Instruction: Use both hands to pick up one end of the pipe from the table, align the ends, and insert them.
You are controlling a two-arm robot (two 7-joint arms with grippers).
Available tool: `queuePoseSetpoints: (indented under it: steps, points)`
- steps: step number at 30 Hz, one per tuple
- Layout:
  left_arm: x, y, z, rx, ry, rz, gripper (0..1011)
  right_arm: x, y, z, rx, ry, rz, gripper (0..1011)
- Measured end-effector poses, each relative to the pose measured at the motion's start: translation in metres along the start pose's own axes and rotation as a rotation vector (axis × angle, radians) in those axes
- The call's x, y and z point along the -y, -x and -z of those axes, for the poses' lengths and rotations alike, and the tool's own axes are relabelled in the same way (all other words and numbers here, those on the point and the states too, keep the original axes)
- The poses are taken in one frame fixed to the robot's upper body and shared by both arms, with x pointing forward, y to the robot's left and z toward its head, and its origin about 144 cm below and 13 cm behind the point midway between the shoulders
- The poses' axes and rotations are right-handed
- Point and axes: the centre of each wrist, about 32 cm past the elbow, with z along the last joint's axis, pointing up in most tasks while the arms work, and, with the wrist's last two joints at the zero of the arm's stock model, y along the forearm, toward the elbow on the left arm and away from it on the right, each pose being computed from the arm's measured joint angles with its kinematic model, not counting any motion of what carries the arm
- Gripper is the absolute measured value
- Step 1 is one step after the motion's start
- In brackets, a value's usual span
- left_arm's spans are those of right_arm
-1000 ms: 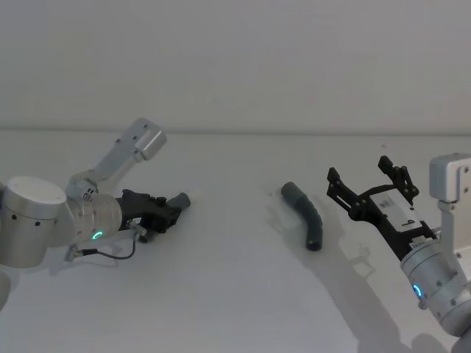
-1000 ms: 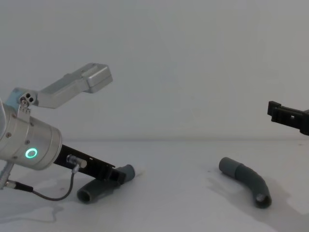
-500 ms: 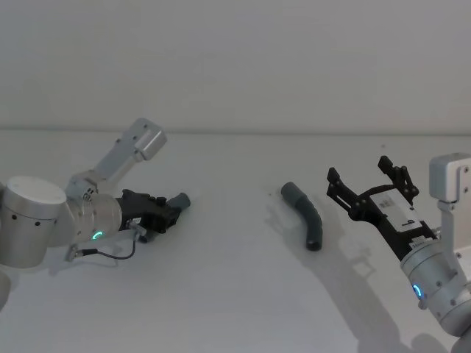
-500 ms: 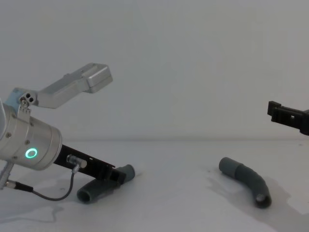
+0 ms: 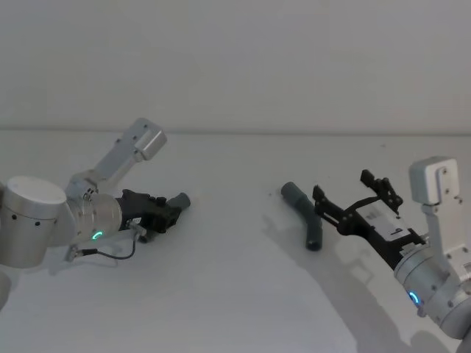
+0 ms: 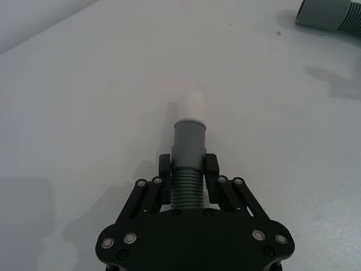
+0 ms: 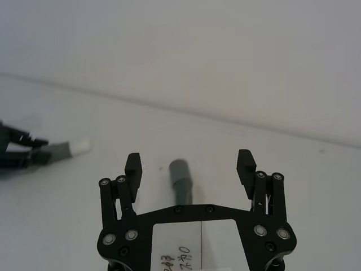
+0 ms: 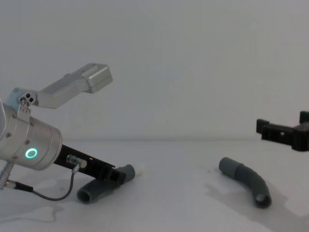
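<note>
The left gripper (image 5: 163, 212) is seen low on the table (image 5: 235, 301), at about nine o'clock of the workspace in the head view. Its jaws are clamped on the corrugated middle of the left pipe piece (image 6: 189, 152). This piece's white tip (image 6: 192, 105) juts out past the fingers and is aimed towards two o'clock in the head view; its other end is seen resting on the table in the chest view.

The right pipe piece (image 5: 305, 218) lies loose on the table, at about three o'clock from the left piece and well apart from it. The right gripper (image 7: 190, 160) is held above the table to the right of this piece, with its jaws spread wide. In the right wrist view, the piece's grey cuff (image 7: 180, 169) is framed between the fingers.
</note>
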Motion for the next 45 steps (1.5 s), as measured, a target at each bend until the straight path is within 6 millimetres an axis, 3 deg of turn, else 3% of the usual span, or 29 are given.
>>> queuePoseSetpoints:
  steps: [17, 45]
  points:
    - [0.0, 0.0, 0.0, 0.0, 0.0, 0.0, 342, -0.018, -0.008, -0.006, 0.006, 0.201, -0.108, 1001]
    - [0.0, 0.0, 0.0, 0.0, 0.0, 0.0, 342, -0.063, -0.021, -0.005, -0.039, 0.327, -0.148, 1001]
